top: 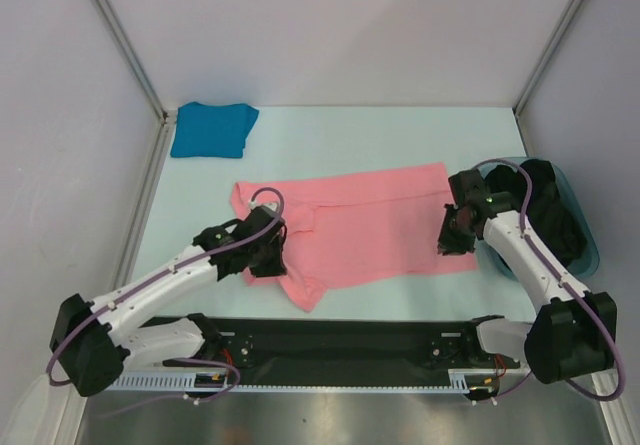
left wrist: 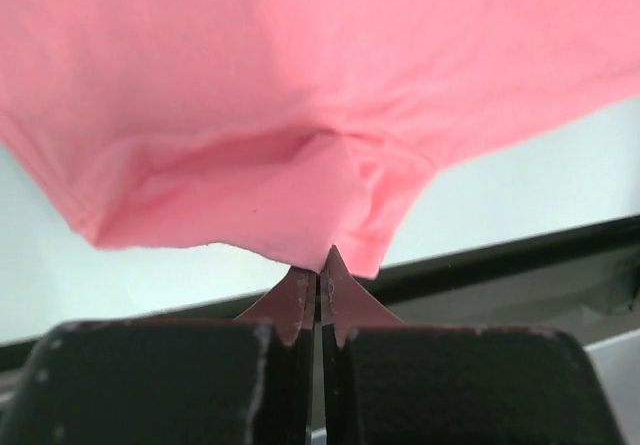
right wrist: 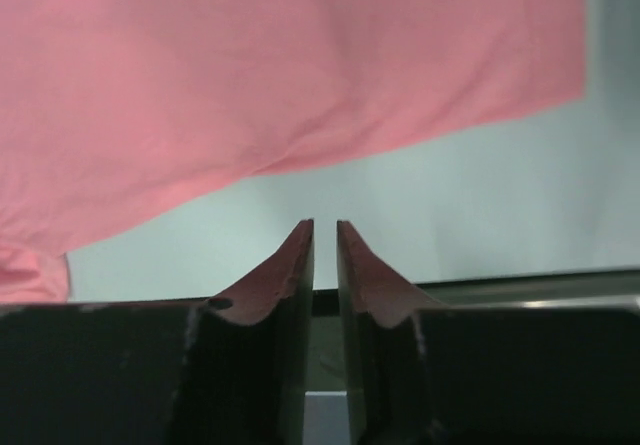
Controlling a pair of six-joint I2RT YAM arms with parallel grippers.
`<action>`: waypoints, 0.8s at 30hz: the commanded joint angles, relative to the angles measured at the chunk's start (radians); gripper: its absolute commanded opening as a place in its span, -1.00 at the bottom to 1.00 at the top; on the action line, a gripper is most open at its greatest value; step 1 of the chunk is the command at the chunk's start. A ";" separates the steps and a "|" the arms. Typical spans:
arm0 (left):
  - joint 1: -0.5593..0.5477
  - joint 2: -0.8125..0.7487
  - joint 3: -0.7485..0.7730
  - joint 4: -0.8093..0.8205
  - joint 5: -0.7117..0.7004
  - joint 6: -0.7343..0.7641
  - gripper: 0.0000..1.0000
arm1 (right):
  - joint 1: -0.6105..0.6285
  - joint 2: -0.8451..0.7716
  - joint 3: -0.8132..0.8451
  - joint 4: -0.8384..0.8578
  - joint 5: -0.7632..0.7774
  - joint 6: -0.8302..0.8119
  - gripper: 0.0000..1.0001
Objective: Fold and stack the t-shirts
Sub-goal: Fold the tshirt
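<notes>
The salmon pink t-shirt [top: 370, 230] lies across the middle of the pale table [top: 400, 130] with its far long side and sleeve folded over, its long axis running from 9 o'clock to 3 o'clock, one sleeve pointing down towards 7 o'clock and the collar end at 9 o'clock. The bright teal-blue t-shirt [top: 212, 130] sits folded into a compact square in the far corner at 11 o'clock, well apart from the pink one. The left gripper [left wrist: 320, 275] rests at the 8 o'clock side of the pink shirt, over the sleeve and shoulder area; in its wrist view the two fingers [left wrist: 295, 300] are pressed together with no gap, and their tips meet right at the shirt's edge, where a small pucker of pink fabric is gathered into them, so the claw is closed on the cloth. The right gripper [right wrist: 325, 227] is at the shirt's 3 o'clock edge; its fingers [right wrist: 285, 265] stand narrow, a thin slit between them with nothing in it, and the pink hem lies just beyond the tips with bare table between. At 3 o'clock on the table, just beside the right arm, stands a translucent teal tub [top: 590, 250] holding dark cloth [top: 555, 215]. A black rail [top: 340, 340] runs along the near edge at 6 o'clock.
</notes>
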 commanded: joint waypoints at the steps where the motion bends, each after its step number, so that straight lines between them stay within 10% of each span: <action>1: 0.066 0.053 0.049 0.121 0.078 0.193 -0.99 | -0.089 -0.022 -0.067 0.022 0.147 0.094 -0.65; 24: 0.279 0.136 0.029 0.213 0.336 0.422 -0.99 | -0.267 -0.203 -0.485 0.413 0.420 0.541 -0.31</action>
